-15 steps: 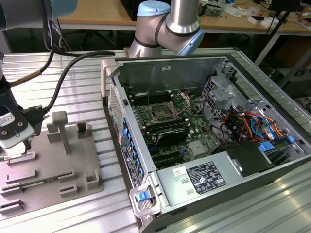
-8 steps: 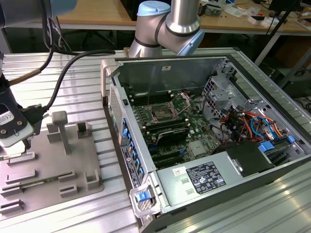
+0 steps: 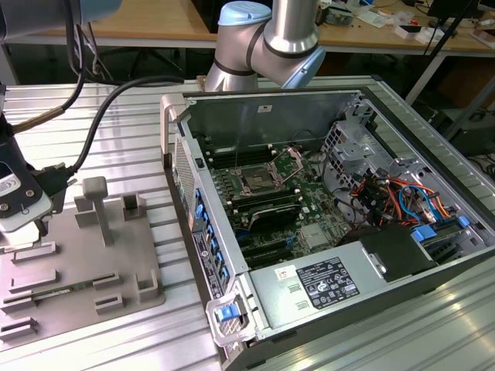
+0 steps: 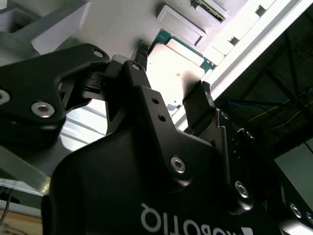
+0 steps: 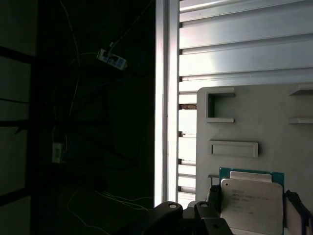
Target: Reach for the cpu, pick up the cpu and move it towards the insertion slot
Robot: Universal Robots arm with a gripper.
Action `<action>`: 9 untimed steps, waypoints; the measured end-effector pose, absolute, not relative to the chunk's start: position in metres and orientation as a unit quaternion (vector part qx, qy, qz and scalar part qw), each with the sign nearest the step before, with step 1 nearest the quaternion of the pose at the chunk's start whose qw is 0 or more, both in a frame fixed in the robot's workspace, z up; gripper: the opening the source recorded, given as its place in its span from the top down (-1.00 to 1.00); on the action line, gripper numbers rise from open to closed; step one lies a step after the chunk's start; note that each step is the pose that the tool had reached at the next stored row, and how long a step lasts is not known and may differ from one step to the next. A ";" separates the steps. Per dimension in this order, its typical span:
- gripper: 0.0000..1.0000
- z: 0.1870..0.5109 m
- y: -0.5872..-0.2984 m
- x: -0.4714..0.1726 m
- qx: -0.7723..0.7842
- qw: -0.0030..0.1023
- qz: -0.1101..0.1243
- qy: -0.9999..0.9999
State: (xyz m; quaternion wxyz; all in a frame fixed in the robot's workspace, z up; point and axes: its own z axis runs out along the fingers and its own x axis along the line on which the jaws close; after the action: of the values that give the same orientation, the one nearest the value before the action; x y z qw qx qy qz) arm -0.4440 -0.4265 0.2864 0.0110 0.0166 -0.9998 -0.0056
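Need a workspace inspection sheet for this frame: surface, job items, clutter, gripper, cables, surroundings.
Surface: slatted metal table carrying a grey tray and an open computer case.
Job's things: cpu at the tray; insertion slot on the board inside the case, well apart from it.
Clutter: upright blocks on the tray.
Gripper: gripper at the cpu, at the exterior view's left.
Cables: black cables along the arm; coloured wires in the case.
Surroundings: workbench behind.

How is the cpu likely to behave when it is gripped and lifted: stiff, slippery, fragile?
The cpu is a thin flat square with a metal face, so it is probably stiff and light. That face looks smooth, so it may slip if held loosely. Its thin green rim could chip, so it is likely fragile.
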 end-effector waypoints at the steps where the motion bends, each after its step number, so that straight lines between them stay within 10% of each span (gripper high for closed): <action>1: -0.09 0.287 -0.426 -0.444 0.017 0.011 -0.006 -1.000; 9: -0.09 0.290 -0.427 -0.444 0.017 0.011 -0.006 -1.000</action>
State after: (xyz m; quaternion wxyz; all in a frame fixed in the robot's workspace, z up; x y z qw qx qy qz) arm -0.4440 -0.4266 0.2904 0.0111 0.0165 -0.9998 -0.0055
